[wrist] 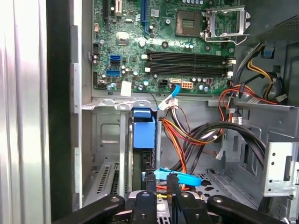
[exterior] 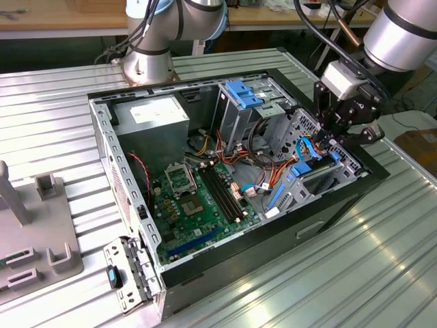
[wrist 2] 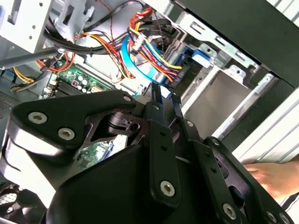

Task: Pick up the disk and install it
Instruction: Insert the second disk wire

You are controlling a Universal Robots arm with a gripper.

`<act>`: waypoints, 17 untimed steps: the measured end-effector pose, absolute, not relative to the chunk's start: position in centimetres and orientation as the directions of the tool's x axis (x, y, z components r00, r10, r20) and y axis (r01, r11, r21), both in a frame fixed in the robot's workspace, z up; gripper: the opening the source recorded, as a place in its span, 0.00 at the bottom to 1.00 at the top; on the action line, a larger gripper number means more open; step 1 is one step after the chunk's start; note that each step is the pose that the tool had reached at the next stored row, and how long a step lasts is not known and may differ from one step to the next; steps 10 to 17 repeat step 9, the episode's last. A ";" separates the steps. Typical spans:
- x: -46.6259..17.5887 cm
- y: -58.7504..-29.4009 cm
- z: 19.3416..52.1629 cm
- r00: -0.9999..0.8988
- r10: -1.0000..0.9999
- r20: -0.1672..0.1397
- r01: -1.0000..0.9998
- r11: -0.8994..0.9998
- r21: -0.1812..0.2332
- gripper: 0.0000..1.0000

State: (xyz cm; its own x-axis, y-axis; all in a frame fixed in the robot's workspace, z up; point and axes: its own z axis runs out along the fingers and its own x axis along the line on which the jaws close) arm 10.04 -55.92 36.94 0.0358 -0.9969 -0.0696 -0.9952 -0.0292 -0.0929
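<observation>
gripper [exterior: 339, 134]: fingers nearly together, gripping nothing visible | above disk [exterior: 315, 171], seated upright in the open computer case [exterior: 102, 137] | blue cable [wrist: 180, 178] beside fingertips

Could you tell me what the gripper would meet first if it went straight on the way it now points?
Most likely the blue-railed disk seated in its bay: the gripper points at it, fingertips close together, with a blue cable crossing nearby. Depth is unclear.

Motherboard [exterior: 194, 205]: green, black slots. Computer case [exterior: 355, 188]: black outside, grey metal inside. Drive cage top [exterior: 244, 93]: blue plastic. Cables [wrist: 180, 135]: red, orange, yellow, black; one flat blue cable [wrist: 180, 176]. Bench [exterior: 382, 266]: ribbed silver metal. Gripper [wrist 2: 162, 95]: black.
</observation>
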 end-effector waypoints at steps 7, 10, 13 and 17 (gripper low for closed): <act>10.0 -54.7 36.9 0.036 -0.997 -0.064 -0.995 -0.030 -0.093 0.24; 10.0 -54.7 36.9 0.036 -0.997 -0.063 -0.995 -0.030 -0.093 0.24; 10.0 -54.7 36.9 0.036 -0.997 -0.063 -0.995 -0.030 -0.093 0.24; 10.0 -54.7 36.9 0.036 -0.997 -0.063 -0.995 -0.030 -0.093 0.24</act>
